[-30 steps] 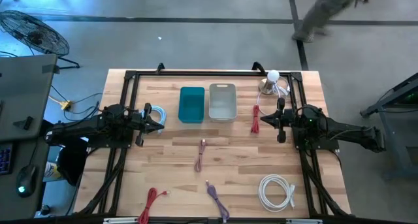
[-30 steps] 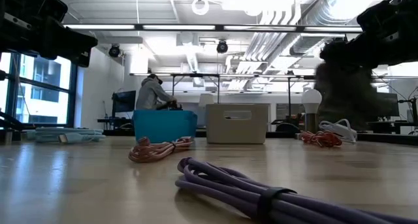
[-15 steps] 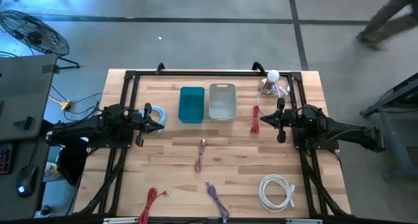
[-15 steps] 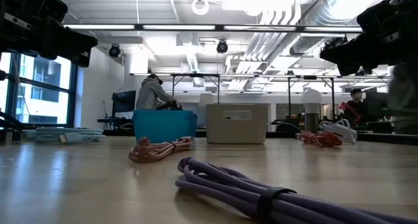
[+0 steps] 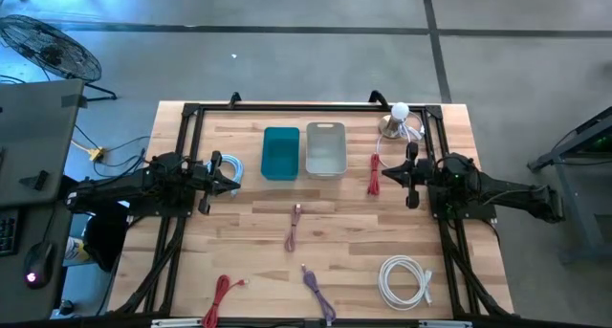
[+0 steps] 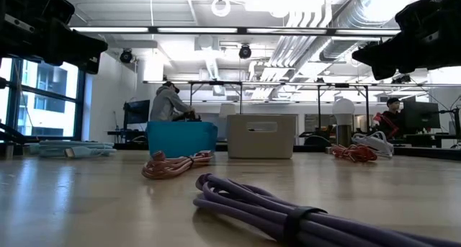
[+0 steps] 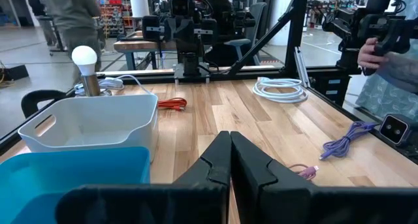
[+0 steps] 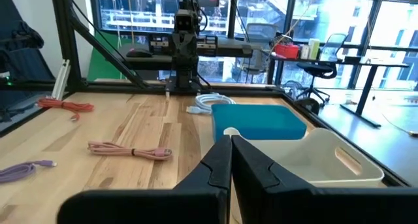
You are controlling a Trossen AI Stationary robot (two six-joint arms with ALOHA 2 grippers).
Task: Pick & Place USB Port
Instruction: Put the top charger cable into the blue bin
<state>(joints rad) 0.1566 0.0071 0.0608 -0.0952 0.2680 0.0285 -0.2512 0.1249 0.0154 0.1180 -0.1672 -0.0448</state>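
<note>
Several coiled cables lie flat on the wooden table: a pink one (image 5: 295, 225) at the middle, a purple one (image 5: 316, 288) near the front edge, a red one (image 5: 222, 297) at the front left, another red one (image 5: 374, 173) by my right gripper, and a white coil (image 5: 404, 278) at the front right. A blue bin (image 5: 280, 153) and a grey-white bin (image 5: 325, 148) stand side by side at the far middle. My left gripper (image 5: 234, 172) is shut and empty left of the blue bin. My right gripper (image 5: 387, 173) is shut and empty right of the grey-white bin. Both hover above the table.
A light-blue cable (image 5: 228, 164) lies under my left gripper's end. A lamp bulb on a stand (image 5: 399, 118) with a white cord is at the far right corner. A black frame (image 5: 287, 106) runs along the table's edges. People sit in the room beyond (image 6: 169, 103).
Both arms have kept still. A person has walked past beyond the table's far right corner and gone out of the high view.
</note>
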